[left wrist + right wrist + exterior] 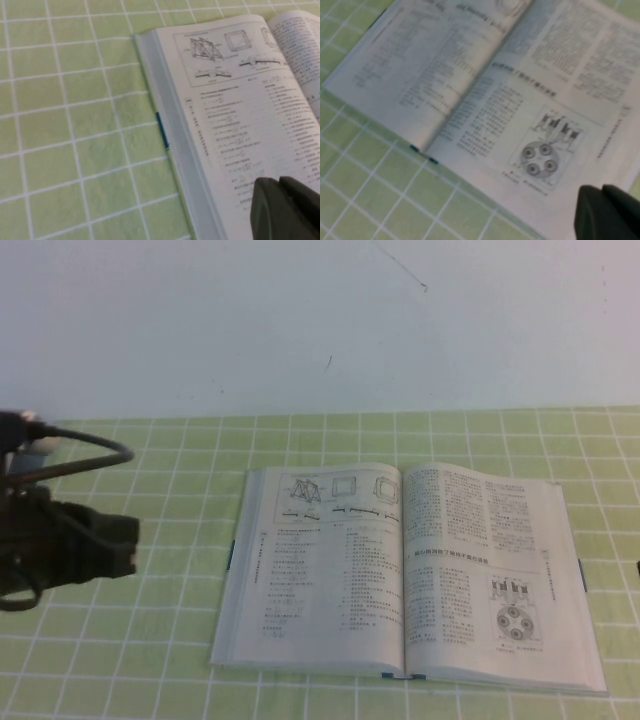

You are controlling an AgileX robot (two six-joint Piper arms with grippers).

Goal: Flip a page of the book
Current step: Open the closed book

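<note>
The thick white-paged book (405, 575) lies open, centre-right, its thin 4-circle page (490, 575) flat. The left gripper (285, 207) and right gripper (607, 212) both hover beside it, jaws pressed together.

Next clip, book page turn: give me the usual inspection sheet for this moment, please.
Surface: green checked tablecloth, flat.
Job's things: book lies open and flat; the page with the four-circle diagram is on the right-hand side, not lifted.
Clutter: nothing seen.
Left hand: above the tablecloth left of the book, holding nothing.
Right hand: off to the right of the book, holding nothing.
Cables: black cable loops over the left arm.
Surroundings: plain pale wall behind the table.
</note>
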